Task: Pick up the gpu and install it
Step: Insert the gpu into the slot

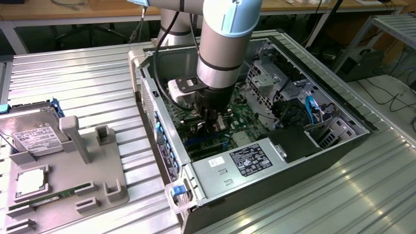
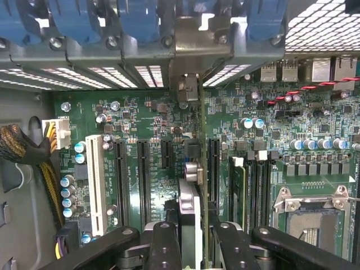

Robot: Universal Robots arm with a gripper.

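The gripper (image 2: 194, 236) clamps the gpu (image 2: 201, 152) edge-on above the green motherboard (image 2: 140, 121), between black slots. The open computer case (image 1: 338, 105) lies on a ribbed metal table (image 1: 78, 78).

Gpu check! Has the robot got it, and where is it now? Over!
Gripper shut on gpu. Card edge-on, down inside computer case, above green motherboard. Nothing blocking it.

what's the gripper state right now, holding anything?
Gripper: shut on the gpu, which it holds edge-on and upright over the motherboard slots inside the PC case.
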